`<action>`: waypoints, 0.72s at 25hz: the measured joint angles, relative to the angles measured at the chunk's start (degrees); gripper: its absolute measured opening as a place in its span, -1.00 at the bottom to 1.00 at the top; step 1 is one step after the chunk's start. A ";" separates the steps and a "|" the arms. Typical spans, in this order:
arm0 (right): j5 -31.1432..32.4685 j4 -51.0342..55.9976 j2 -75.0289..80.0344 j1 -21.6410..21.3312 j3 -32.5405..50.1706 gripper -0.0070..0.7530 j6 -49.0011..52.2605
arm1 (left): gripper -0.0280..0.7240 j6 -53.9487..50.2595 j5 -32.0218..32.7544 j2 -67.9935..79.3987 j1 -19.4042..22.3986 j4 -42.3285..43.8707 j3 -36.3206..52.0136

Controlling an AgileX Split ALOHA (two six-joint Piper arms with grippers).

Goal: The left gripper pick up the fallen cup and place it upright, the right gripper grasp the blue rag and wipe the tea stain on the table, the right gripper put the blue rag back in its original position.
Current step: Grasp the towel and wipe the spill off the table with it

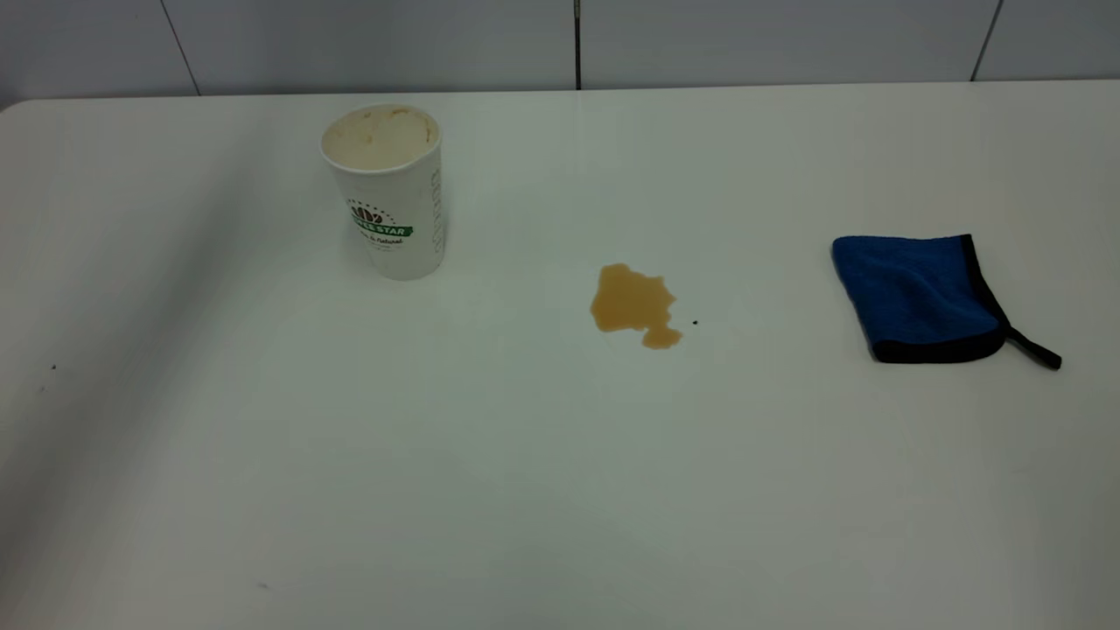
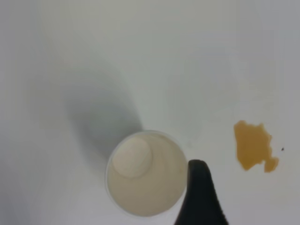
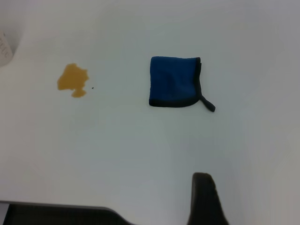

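The white paper cup (image 1: 388,191) stands upright at the back left of the table (image 1: 560,490), its cream, stained inside facing up. Seen from above in the left wrist view, the cup (image 2: 146,173) has a black part of my left gripper (image 2: 199,199) close beside its rim, and nothing is held. The amber tea stain (image 1: 633,304) lies mid-table, between the cup and the blue rag (image 1: 919,297). The rag lies folded flat at the right, its black loop trailing. In the right wrist view my right gripper (image 3: 204,201) hangs well short of the rag (image 3: 175,82). Neither gripper shows in the exterior view.
A tiny dark speck (image 1: 695,322) sits just right of the stain. A grey panelled wall (image 1: 577,44) runs behind the table's far edge. The table's rounded corner (image 1: 17,107) is at the back left. A dark edge (image 3: 56,214) crosses the right wrist view.
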 joint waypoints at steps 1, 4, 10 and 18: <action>0.00 0.00 0.00 0.00 0.00 0.42 0.00 | 0.57 -0.33 0.00 -1.69 0.00 0.00 -0.19; 0.00 0.00 0.00 0.00 0.00 0.42 0.00 | 0.57 -1.35 0.00 -6.70 0.00 0.00 -0.33; 0.00 0.00 0.00 0.00 0.00 0.42 0.00 | 0.57 -2.16 0.00 -16.70 -3.10 1.27 -0.33; 0.00 0.00 0.00 0.00 0.00 0.42 0.00 | 0.57 -4.14 0.00 -28.36 -14.44 16.11 5.05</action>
